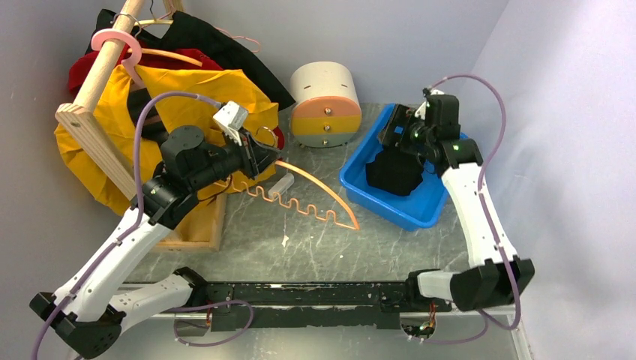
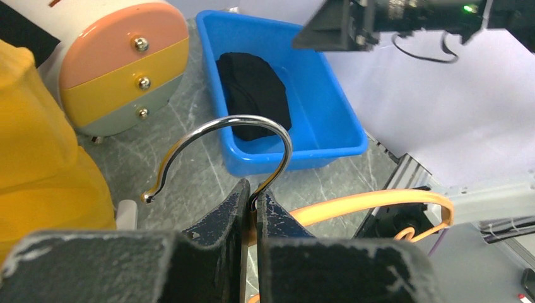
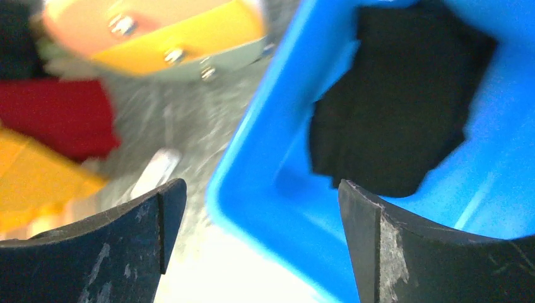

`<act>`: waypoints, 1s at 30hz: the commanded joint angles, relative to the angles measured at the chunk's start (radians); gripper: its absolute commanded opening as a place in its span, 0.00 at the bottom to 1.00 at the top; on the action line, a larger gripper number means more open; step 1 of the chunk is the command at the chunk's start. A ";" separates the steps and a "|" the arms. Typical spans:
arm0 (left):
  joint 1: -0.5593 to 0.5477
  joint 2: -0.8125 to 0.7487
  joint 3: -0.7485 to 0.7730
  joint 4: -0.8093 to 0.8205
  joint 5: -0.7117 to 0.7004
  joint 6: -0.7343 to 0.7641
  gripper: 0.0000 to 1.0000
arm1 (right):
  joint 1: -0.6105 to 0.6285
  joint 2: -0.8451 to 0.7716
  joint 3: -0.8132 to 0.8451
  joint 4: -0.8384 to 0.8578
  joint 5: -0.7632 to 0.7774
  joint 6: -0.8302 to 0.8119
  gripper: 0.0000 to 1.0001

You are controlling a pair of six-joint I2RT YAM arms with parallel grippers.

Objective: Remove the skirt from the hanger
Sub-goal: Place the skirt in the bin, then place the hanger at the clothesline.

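Note:
An orange hanger with a wavy lower bar and a metal hook is held up bare over the table's middle. My left gripper is shut on the neck of the hook. The black skirt lies crumpled in the blue bin; it also shows in the left wrist view and the right wrist view. My right gripper is open and empty, held above the bin's far end, over the skirt.
A round cream, pink and yellow drawer unit stands behind the hanger. A wooden rack at the left carries yellow, red and black garments on several hangers. A small white cylinder lies on the table. Walls close in left and right.

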 commanded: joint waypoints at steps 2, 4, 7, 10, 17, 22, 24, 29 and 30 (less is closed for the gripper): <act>-0.007 0.017 0.071 -0.032 -0.087 0.042 0.07 | -0.002 -0.138 -0.121 0.090 -0.511 -0.031 0.93; -0.007 0.024 0.078 -0.048 -0.104 0.050 0.07 | -0.002 -0.172 -0.128 0.105 -0.634 -0.040 0.93; -0.007 0.030 0.080 -0.054 -0.124 0.049 0.07 | 0.010 -0.211 -0.137 0.147 -0.850 -0.021 0.93; -0.007 0.033 0.078 -0.055 -0.145 0.042 0.07 | 0.054 -0.272 -0.184 0.268 -0.951 0.064 0.93; -0.007 0.041 0.073 -0.051 -0.165 0.020 0.07 | 0.291 -0.336 -0.293 0.385 -0.860 0.130 0.99; -0.006 0.048 0.083 -0.061 -0.166 0.013 0.07 | 0.427 -0.306 -0.295 0.317 -0.746 0.121 0.98; -0.007 0.047 0.088 -0.066 -0.168 0.013 0.07 | 0.456 -0.309 -0.295 0.300 -0.717 0.121 0.95; -0.007 0.037 0.084 -0.065 -0.176 0.009 0.07 | 0.480 -0.333 -0.359 0.298 -0.699 0.132 0.79; -0.006 0.035 0.082 -0.064 -0.177 0.006 0.07 | 0.483 -0.335 -0.372 0.287 -0.696 0.130 0.74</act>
